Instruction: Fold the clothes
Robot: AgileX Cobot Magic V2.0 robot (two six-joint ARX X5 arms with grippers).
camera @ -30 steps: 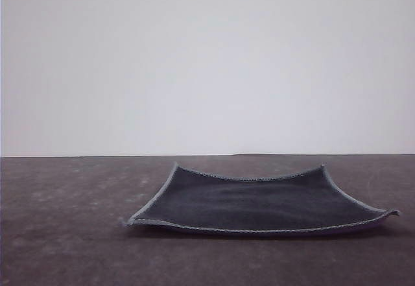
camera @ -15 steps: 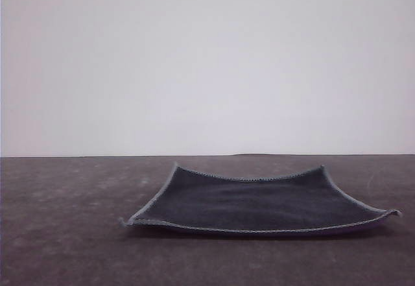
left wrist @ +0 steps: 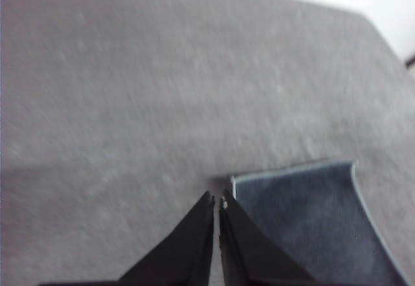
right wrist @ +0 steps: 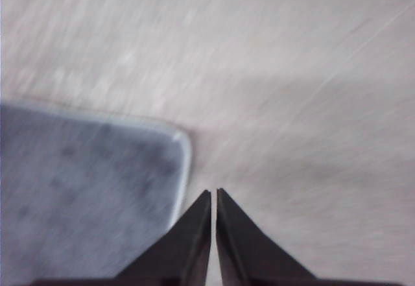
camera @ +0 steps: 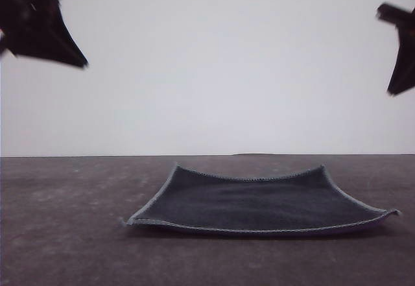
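Front: cloth [camera: 259,202] lying spread on table [camera: 58,234], dark face up, corners curling; left gripper [camera: 81,62] and right gripper [camera: 392,91] hanging high, well apart.
Left wrist: fingers nearly touching, holding nothing.
Right wrist: same, empty.

No readable text, label or number anywhere
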